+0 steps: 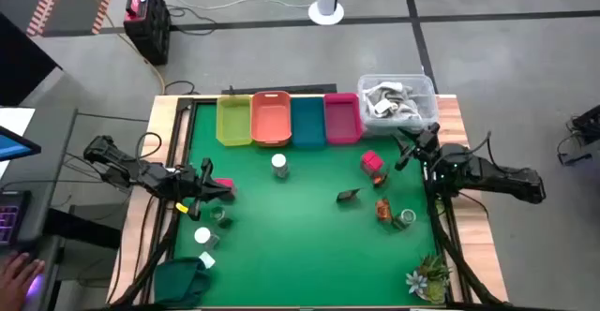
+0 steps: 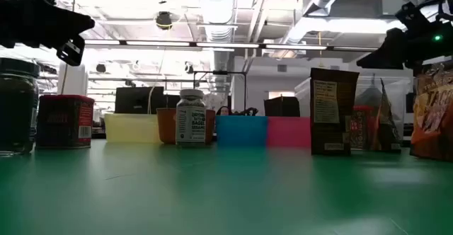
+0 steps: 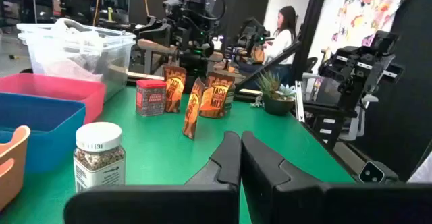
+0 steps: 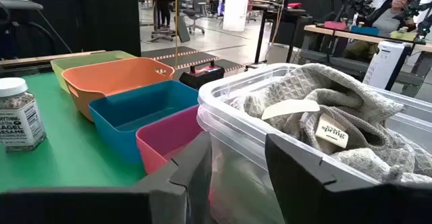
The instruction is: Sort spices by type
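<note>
Closed and empty, the left gripper hangs over the table's left side, the right gripper open by the tub, so I would open wide above the pink box before descending, spices scattered outside the bins.

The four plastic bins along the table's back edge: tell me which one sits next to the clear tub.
The pink plastic bin, last in the row, beside the clear tub; the yellow-green, orange and blue ones lie farther along.
</note>
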